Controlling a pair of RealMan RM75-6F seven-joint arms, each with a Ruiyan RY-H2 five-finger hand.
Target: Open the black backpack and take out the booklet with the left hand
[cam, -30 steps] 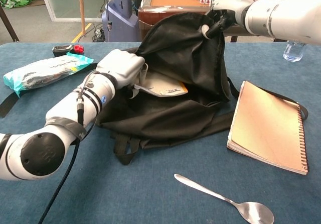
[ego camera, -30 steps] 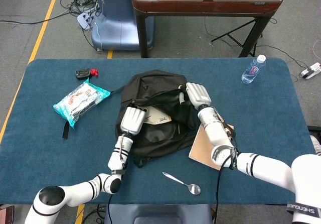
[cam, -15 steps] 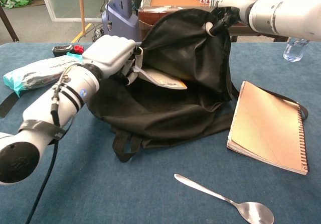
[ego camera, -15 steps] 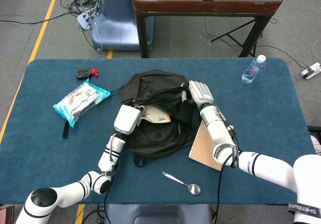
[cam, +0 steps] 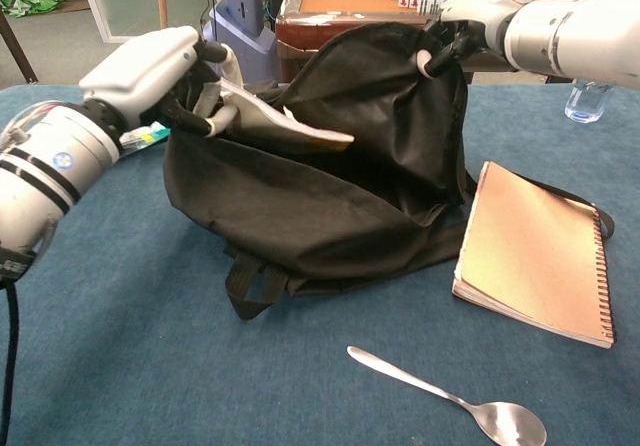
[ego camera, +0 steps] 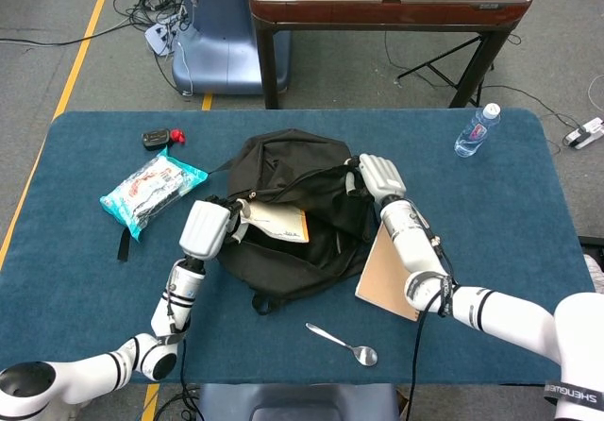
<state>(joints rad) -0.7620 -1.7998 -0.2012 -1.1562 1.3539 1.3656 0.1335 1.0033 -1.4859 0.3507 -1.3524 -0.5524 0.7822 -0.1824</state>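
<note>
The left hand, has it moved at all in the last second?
Yes. In the head view the left hand, gripping the booklet, has drawn back out of the black backpack toward the snack packet, away from the spoon.

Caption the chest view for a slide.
Left hand lifts the white booklet from the black fabric backpack, held open by the right hand.

Even, bright indoor light falls from above in both views, with only soft, short shadows under the backpack (ego camera: 293, 213) and spoon (cam: 450, 396). The spoon bowl glints. The chest view bends at its edges; the near left arm looks slightly soft.
</note>
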